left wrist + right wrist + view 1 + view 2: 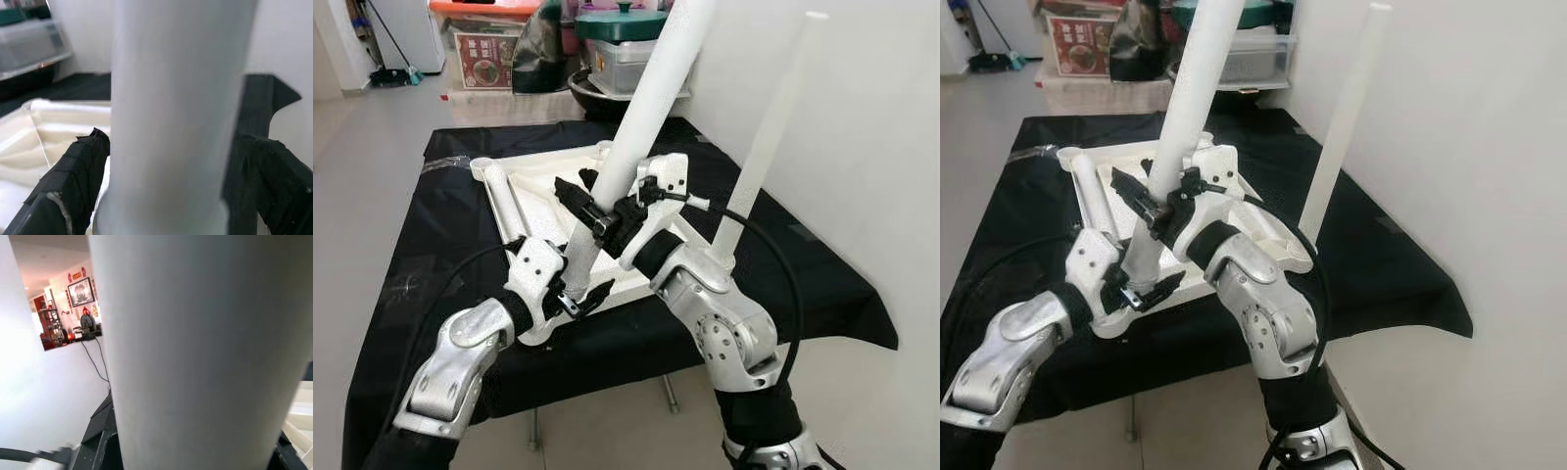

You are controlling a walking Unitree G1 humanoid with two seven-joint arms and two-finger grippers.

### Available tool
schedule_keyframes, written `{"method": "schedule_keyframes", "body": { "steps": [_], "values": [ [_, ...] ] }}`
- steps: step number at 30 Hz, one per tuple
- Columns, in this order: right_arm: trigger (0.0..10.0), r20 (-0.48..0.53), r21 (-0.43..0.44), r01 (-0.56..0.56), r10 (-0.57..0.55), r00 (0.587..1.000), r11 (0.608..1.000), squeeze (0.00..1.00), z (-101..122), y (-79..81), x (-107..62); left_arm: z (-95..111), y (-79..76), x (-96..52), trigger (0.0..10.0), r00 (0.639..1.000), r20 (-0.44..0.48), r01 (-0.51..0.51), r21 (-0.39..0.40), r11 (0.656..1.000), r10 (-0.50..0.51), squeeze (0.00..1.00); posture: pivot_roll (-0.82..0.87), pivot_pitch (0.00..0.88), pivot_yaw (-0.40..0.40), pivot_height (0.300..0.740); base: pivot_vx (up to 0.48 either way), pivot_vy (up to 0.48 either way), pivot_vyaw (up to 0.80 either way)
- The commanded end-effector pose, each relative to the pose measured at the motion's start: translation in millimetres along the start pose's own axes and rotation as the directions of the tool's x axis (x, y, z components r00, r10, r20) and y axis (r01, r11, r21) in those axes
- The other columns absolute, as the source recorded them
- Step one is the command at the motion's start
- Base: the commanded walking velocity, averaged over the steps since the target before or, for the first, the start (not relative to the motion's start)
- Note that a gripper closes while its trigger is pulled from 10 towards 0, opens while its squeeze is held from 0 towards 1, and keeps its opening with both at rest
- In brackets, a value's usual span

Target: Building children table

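A white tabletop (540, 179) lies upside down on a black cloth (421, 245). A white table leg (651, 108) leans up and to the right from the tabletop's near corner. My left gripper (570, 286) is shut on it close to its lower end. My right gripper (599, 211) is shut on it a little higher. In the left wrist view the leg (171, 117) sits between the black fingers (78, 171). The same leg (205, 352) is very close in the right wrist view. A second leg (769, 127) stands upright at the right corner. A third leg (504, 201) lies on the tabletop's left side.
A white wall (871, 147) runs close along the right side. Behind the table stand storage boxes and a clear bin with a green lid (622, 24). Grey floor (362, 147) lies to the left, and the cloth's front edge hangs just before me.
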State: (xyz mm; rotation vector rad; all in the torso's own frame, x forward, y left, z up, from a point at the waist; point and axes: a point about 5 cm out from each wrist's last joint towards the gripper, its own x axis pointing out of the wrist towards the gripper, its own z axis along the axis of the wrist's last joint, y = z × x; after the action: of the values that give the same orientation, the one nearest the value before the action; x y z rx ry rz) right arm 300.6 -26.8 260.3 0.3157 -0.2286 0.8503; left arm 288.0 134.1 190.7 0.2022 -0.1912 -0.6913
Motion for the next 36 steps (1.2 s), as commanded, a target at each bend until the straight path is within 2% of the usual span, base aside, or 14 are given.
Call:
{"method": "schedule_keyframes", "body": {
  "steps": [1,4,5,6,7,8,12,19,23,27,31,36],
  "values": [
    [0.0,0.019,-0.016,0.012,-0.011,1.000,1.000,0.00,5,-2.7,0.5,-2,-0.3,-3.9,10.0,1.000,-0.005,-0.003,-0.012,1.000,0.003,1.00,0.06,0.000,-0.060,0.740,0.000,0.000,0.00],
    [0.0,0.022,-0.055,0.066,-0.065,0.998,0.996,0.00,8,-14.2,-2.7,-2,1.7,-11.3,10.0,0.998,-0.024,-0.049,0.000,0.999,0.049,1.00,0.07,0.000,-0.062,0.740,0.000,0.000,0.00],
    [1.5,0.028,-0.081,0.129,-0.128,0.991,0.988,0.00,12,-27.1,-6.9,-2,-0.4,-18.5,10.0,0.998,-0.033,-0.056,-0.007,0.998,0.056,1.00,0.07,0.000,-0.064,0.740,0.000,0.000,0.00],
    [1.5,0.028,-0.081,0.129,-0.128,0.991,0.988,0.00,12,-27.1,-6.9,-2,-0.4,-18.5,10.0,0.998,-0.033,-0.056,-0.007,0.998,0.056,1.00,0.07,0.000,-0.064,0.740,0.000,0.000,0.00],
    [10.0,0.031,-0.091,0.164,-0.162,0.986,0.982,0.00,14,-33.7,-9.3,-1,-4.4,-21.8,10.0,0.999,-0.030,-0.041,-0.022,0.999,0.041,0.50,0.07,0.000,-0.064,0.740,0.000,0.000,0.00],
    [10.0,0.038,-0.108,0.210,-0.207,0.978,0.972,0.00,17,-41.9,-12.5,0,-8.7,-25.7,10.0,0.999,-0.028,-0.041,-0.018,0.999,0.041,0.00,0.08,0.000,-0.063,0.740,0.000,0.000,0.00],
    [10.0,0.065,-0.145,0.285,-0.279,0.958,0.947,0.00,25,-53.9,-17.3,-8,-12.1,-31.3,10.0,0.994,-0.063,-0.087,-0.028,0.996,0.085,0.00,0.08,0.000,-0.063,0.740,0.000,0.000,0.00],
    [10.0,0.084,-0.165,0.341,-0.331,0.940,0.925,0.00,31,-61.1,-25.3,-12,-16.0,-37.8,10.0,0.983,-0.098,-0.158,-0.047,0.986,0.153,0.00,0.08,0.000,-0.070,0.740,0.000,0.000,0.00],
    [10.0,0.084,-0.154,0.341,-0.331,0.940,0.927,0.00,31,-56.4,-35.3,-17,-20.9,-42.9,10.0,0.962,-0.137,-0.251,-0.104,0.962,0.236,0.00,0.07,0.000,-0.064,0.740,0.000,0.000,0.00],
    [10.0,0.057,-0.178,0.328,-0.323,0.945,0.928,0.00,23,-51.6,-45.0,-25,-24.3,-45.5,10.0,0.937,-0.191,-0.317,-0.115,0.941,0.293,0.00,0.07,0.000,-0.063,0.740,0.000,0.000,0.00],
    [10.0,0.015,-0.212,0.324,-0.328,0.945,0.922,0.00,10,-48.1,-53.6,-31,-28.1,-43.7,10.0,0.931,-0.199,-0.333,-0.124,0.935,0.306,0.00,0.07,0.000,-0.064,0.740,0.000,0.442,0.00],
    [10.0,-0.012,-0.230,0.321,-0.332,0.943,0.919,0.00,2,-45.2,-56.5,-29,-22.3,-41.0,10.0,0.926,-0.188,-0.352,-0.121,0.928,0.326,0.00,0.07,0.000,-0.062,0.740,0.000,0.476,0.00]
  ]
}}
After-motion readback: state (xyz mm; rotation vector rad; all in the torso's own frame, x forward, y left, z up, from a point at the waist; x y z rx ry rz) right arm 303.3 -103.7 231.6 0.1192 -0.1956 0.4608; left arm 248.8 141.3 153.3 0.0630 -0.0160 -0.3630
